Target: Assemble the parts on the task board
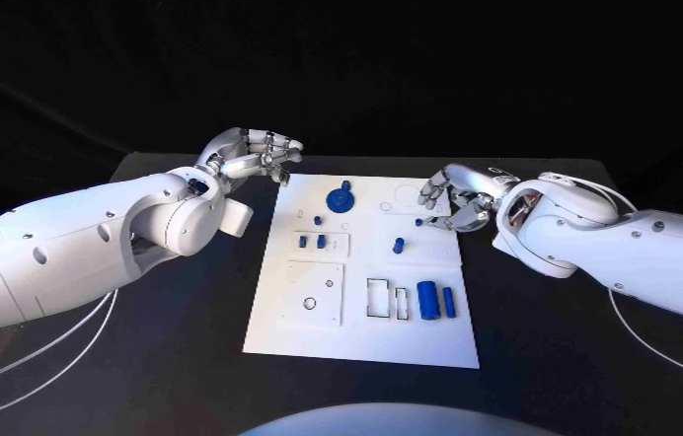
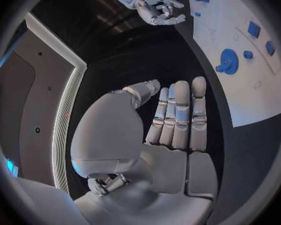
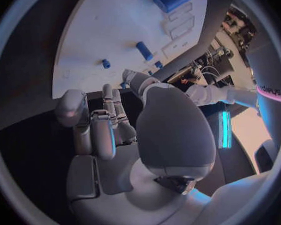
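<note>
The left hand (image 1: 254, 155) hovers off the task board's (image 1: 285, 332) far left corner, fingers apart, holding nothing. The right hand (image 1: 458, 197) hangs at the board's right edge, fingers curled; possibly empty, I cannot tell. A small blue part (image 1: 420, 223) lies just beside it.

You see two glossy white arm shells dotted with small dark screws; behind the fingers, each silver hand, left hand (image 1: 254, 155) and right hand (image 1: 458, 195), is segmented metal; thin white cables trail beneath both arms.
</note>
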Robot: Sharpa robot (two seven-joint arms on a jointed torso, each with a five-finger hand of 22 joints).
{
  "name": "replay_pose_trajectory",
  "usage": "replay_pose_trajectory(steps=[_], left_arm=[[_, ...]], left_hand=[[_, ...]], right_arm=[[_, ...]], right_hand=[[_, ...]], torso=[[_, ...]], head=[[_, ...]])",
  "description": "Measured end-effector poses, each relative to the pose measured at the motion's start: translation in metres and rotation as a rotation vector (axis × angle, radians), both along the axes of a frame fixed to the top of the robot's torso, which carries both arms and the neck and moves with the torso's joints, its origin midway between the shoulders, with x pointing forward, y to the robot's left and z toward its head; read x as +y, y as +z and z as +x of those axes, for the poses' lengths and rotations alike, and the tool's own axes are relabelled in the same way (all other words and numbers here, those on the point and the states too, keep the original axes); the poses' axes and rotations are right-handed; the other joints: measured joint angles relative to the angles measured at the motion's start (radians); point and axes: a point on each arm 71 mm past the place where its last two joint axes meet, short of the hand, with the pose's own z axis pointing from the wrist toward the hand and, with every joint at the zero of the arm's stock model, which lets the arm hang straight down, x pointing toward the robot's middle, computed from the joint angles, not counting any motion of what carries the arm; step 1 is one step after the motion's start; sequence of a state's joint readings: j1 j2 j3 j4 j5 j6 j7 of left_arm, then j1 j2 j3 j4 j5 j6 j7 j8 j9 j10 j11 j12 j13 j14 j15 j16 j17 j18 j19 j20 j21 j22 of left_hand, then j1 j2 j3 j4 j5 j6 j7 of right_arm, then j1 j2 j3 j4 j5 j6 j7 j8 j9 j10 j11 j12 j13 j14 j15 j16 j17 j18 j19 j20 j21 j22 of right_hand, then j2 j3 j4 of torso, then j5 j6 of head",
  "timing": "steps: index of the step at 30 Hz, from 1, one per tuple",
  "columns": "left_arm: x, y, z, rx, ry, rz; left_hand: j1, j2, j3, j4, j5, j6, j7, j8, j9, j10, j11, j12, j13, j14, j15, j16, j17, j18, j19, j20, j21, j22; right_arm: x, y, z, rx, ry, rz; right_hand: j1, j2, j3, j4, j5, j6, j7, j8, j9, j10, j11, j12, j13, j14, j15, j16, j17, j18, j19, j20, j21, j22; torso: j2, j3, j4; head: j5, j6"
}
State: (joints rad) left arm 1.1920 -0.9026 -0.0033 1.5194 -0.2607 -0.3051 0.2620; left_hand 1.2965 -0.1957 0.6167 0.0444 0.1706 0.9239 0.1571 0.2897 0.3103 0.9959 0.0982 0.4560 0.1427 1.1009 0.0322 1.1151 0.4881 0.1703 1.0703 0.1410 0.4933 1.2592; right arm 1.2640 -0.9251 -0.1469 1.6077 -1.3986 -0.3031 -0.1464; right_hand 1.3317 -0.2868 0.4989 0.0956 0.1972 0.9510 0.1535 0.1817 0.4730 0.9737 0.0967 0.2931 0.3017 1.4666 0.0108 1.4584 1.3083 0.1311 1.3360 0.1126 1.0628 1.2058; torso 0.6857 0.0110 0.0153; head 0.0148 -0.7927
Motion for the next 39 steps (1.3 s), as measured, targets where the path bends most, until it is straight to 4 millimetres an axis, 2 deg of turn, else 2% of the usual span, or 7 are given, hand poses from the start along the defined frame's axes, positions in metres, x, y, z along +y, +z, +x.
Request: replay_pose_trajectory(steps=[3,4,10,18,22,29,39], left_arm=[[0.001,0.000,-0.002,0.015,0.003,-0.034],[0.001,-0.001,-0.003,0.019,0.003,-0.042],[0.001,-0.001,-0.005,0.039,0.002,-0.087],[0.001,-0.001,-0.006,0.054,-0.003,-0.123],[0.002,-0.001,-0.007,0.058,-0.002,-0.131],[0.002,0.000,-0.007,0.063,-0.002,-0.140],[0.001,0.000,-0.008,0.066,-0.007,-0.146]], left_hand=[[0.000,0.000,-0.003,0.003,0.000,-0.004,0.004,0.000,0.000,0.000,0.000,0.005,0.001,0.000,0.000,0.000,-0.002,0.000,0.000,0.000,-0.004,-0.002],[0.000,0.000,-0.003,0.003,0.000,-0.004,0.004,0.000,0.000,0.000,0.000,0.005,0.001,0.002,-0.002,0.000,-0.002,0.000,0.000,0.000,-0.004,-0.002],[0.000,0.000,-0.003,0.003,0.000,-0.004,0.004,0.008,0.004,0.005,-0.005,0.005,0.001,0.003,-0.003,0.000,-0.006,0.000,0.005,-0.005,-0.008,-0.005],[0.000,0.000,-0.006,0.000,0.004,-0.004,0.004,0.008,0.004,0.005,-0.005,0.005,0.001,0.003,-0.003,-0.002,-0.007,0.000,0.005,-0.005,-0.008,-0.006],[0.000,0.000,-0.006,0.000,0.004,-0.004,0.004,0.008,0.005,0.005,-0.005,0.005,0.001,0.003,-0.003,-0.004,-0.007,0.000,0.005,-0.005,-0.008,-0.006],[0.000,0.000,-0.006,0.000,0.004,-0.004,0.004,0.012,0.005,0.005,-0.005,0.005,0.001,0.003,-0.003,-0.004,-0.007,0.000,0.005,-0.005,-0.007,-0.006],[0.000,0.000,-0.006,0.000,0.004,-0.003,0.004,0.012,0.004,0.005,-0.005,0.005,0.001,0.003,-0.003,-0.004,-0.008,0.000,0.005,-0.005,-0.011,-0.007]], right_arm=[[0.007,-0.001,0.000,-0.024,0.033,-0.076],[0.008,-0.002,0.000,-0.031,0.041,-0.096],[0.017,-0.005,0.002,-0.075,0.069,-0.194],[0.025,-0.006,0.005,-0.126,0.077,-0.261],[0.030,-0.008,0.005,-0.133,0.084,-0.272],[0.033,-0.016,0.005,-0.124,0.089,-0.285],[0.033,-0.025,0.008,-0.106,0.083,-0.300]], right_hand=[[-0.003,0.003,-0.008,-0.003,0.000,0.012,-0.009,0.000,-0.005,0.028,-0.006,-0.004,-0.010,0.000,0.000,0.008,0.000,-0.004,0.010,-0.003,0.022,0.016],[-0.003,0.003,-0.008,-0.003,0.000,0.014,-0.010,0.000,-0.007,0.035,-0.008,-0.004,-0.013,0.000,0.000,0.010,0.000,-0.016,0.018,-0.004,0.033,0.024],[-0.003,0.003,-0.008,-0.003,0.006,0.021,-0.003,0.000,-0.011,0.040,-0.007,-0.019,-0.026,0.000,0.000,0.010,0.000,-0.016,0.018,-0.004,0.039,0.033],[-0.002,0.003,-0.002,-0.009,0.006,0.034,0.002,0.000,-0.018,0.040,-0.007,-0.039,-0.043,0.000,0.000,0.010,0.000,-0.016,0.022,0.000,0.043,0.039],[0.007,0.012,0.012,-0.015,0.006,0.048,-0.001,0.000,-0.022,0.048,0.001,-0.047,-0.052,0.000,0.000,0.010,0.000,-0.016,0.023,0.001,0.054,0.047],[0.007,0.020,0.051,-0.021,-0.009,0.066,-0.009,0.004,-0.028,0.076,-0.005,-0.062,-0.070,0.000,0.000,0.014,0.000,-0.016,0.030,0.002,0.064,0.058],[0.007,0.020,0.083,-0.024,-0.009,0.078,-0.007,0.008,-0.029,0.095,-0.009,-0.079,-0.085,0.000,0.000,0.014,0.000,-0.016,0.030,0.002,0.070,0.064]], torso=[[0.001,-0.0002,0.0003],[0.002,-0.0002,0.0004],[0.003,0.0017,-0.0002],[0.004,0.0035,0.0006],[0.004,0.0035,0.0008],[0.004,0.0035,-0.0009],[0.002,0.0031,0.0003]], head=[[-0.009,0.004],[-0.011,0.006],[-0.013,0.007],[-0.016,0.001],[-0.016,-0.002],[-0.016,-0.006],[-0.017,-0.009]])
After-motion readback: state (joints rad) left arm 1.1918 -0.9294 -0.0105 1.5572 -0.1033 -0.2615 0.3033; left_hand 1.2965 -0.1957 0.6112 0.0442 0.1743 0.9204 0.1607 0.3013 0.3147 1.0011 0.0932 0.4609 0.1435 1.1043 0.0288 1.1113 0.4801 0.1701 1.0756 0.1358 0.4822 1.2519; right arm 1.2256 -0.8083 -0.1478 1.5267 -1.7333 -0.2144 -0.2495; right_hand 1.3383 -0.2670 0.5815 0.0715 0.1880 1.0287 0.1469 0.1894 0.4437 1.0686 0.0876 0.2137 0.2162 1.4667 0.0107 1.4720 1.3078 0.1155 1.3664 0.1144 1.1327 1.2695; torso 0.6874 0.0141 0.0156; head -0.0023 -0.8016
